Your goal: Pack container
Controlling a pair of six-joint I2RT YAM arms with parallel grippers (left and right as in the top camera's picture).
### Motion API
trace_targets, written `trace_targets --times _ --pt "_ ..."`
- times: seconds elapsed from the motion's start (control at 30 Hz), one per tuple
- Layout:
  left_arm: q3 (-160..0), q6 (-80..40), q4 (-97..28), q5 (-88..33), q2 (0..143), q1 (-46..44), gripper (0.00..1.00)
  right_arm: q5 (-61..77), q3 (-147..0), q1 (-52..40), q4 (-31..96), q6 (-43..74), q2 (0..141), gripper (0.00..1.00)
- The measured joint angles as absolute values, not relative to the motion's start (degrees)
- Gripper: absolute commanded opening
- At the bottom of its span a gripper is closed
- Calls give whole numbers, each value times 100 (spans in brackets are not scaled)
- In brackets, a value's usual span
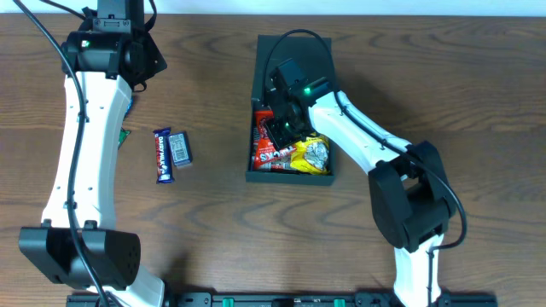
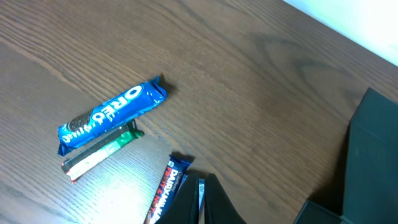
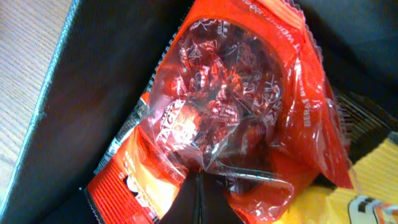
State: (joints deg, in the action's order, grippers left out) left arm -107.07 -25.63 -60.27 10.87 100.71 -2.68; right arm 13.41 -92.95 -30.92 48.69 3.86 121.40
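On the left, the left gripper [image 2: 204, 194] hangs above the table [image 1: 213, 85] with its jaws closed and nothing between them. Below it lie a blue biscuit pack [image 2: 112, 115] and a thin green packet [image 2: 102, 154], just beside each other. A chocolate bar [image 1: 161, 156] and a small grey packet [image 1: 180, 147] lie side by side a little further right. All four are outside the box.

Toward the middle-right sits the container [image 1: 286, 178], with its flap lid folded back away from the robot. It already holds a red bag of sweets [image 3: 230, 106] and a yellow packet [image 1: 311, 153]. The right gripper [image 3: 199, 190] is down inside it with its jaws shut and its tips at the edge of the red bag. Whether a fold of the film is pinched between them cannot be made out.

The step in hand looks like settling the red bag into place. To do it well, the bag should lie flat against the dark side wall and below the rim, so there is room for the flat bars and the lid can come down later. If film is caught, the jaws should open fully before rising — then go straight up, so the crinkly plastic isn't dragged back out. The left arm would likely do best to take the biscuit pack next, across its narrow middle.
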Motion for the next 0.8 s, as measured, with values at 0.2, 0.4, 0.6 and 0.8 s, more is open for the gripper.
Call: trace_targets --times 0.2,0.4,0.6,0.8 --pt "-10707 -2563 -6027 980 10143 -268 6 1396 -9365 -3109 4810 386 12269 1" --pt "-10707 -2563 -6025 928 10320 -268 6 1649 -9386 -3175 4711 368 12331 2" --pt "-10707 -2563 -6029 917 10331 -268 6 2272 -9393 -3175 4827 292 12366 2" --pt "-10641 -2563 -6292 760 10331 -268 6 2342 -9393 -3164 4899 226 12357 2"
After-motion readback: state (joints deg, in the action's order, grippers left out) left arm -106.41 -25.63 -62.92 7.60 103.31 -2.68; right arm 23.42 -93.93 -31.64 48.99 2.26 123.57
